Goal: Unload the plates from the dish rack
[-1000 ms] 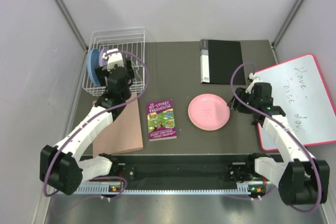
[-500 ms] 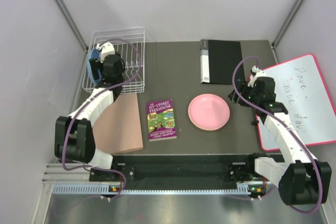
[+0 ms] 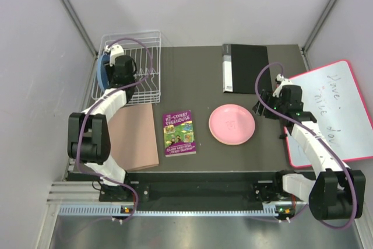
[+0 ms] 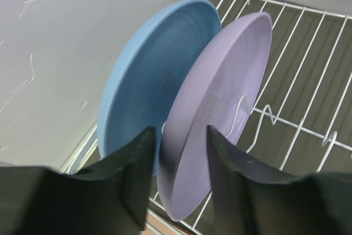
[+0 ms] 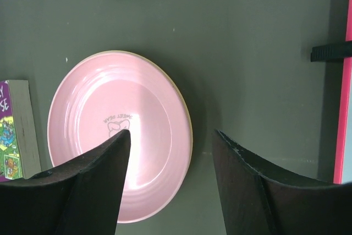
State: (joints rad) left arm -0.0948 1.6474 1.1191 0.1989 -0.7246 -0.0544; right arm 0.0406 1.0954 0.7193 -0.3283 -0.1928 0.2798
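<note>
Inside the dish rack (image 3: pixel 145 51), only the wrist view shows the left claw (image 4: pixel 179 130) spread astride the purple plate (image 4: pixel 220 97).

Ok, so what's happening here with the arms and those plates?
The left end effector is inside the dish rack, its fingers straddling the rim of the purple plate, which stands beside the light blue plate. Whether it's gripped yet is unclear. The pink plate lies flat on the table, and the right end effector hangs open and empty above its edge.
</note>
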